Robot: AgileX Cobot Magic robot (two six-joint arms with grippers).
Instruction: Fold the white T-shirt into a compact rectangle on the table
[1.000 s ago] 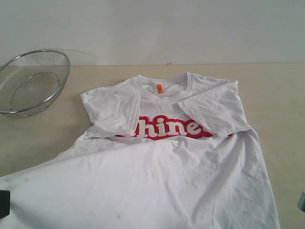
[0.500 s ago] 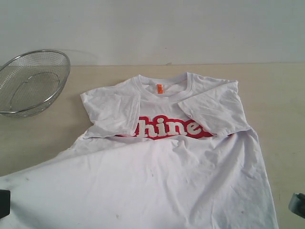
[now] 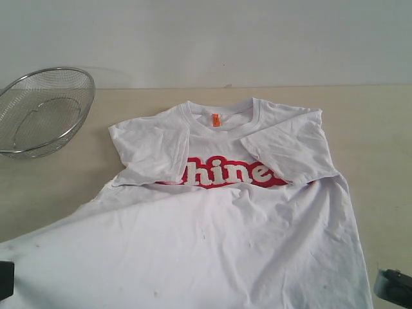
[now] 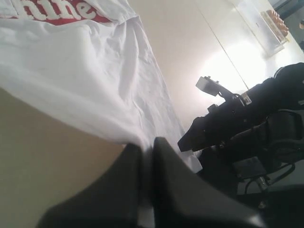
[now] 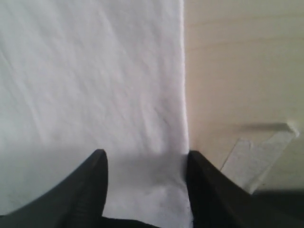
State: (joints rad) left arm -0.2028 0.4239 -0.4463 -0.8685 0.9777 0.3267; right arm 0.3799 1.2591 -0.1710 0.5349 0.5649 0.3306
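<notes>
T-shirt (image 3: 225, 238) is laid flat on the table (image 3: 380, 141), front up, collar at the far side, hem at the near edge of the exterior view. Both sleeves are folded inward over the chest: one (image 3: 151, 145) on that view's left, one (image 3: 293, 151) on its right. The red-and-white lettering (image 3: 225, 172) is partly covered by them; only "hine" can be read. An orange tag (image 3: 215, 120) is seen inside the collar. The lower body is wrinkled, with a few small dark marks.

Left gripper (image 4: 147, 145): fingers (image 4: 128, 161) are pressed together, with a corner of the cloth pinched between the tips and drawn up off the table into a ridge. In the exterior view it (image 3: 3, 280) is cut off at the lower left corner.

Right gripper (image 5: 145, 156): jaws apart, set astride the shirt's side edge, cloth lying between them. Contact with the cloth cannot be told. In the exterior view it (image 3: 394, 288) is at the lower right, just beside the hem corner.

A strip of tape (image 5: 259, 152) is stuck on the bare table beside that edge. A wire mesh basket (image 3: 42, 109) is on the table at the far left, well apart from the shirt.
</notes>
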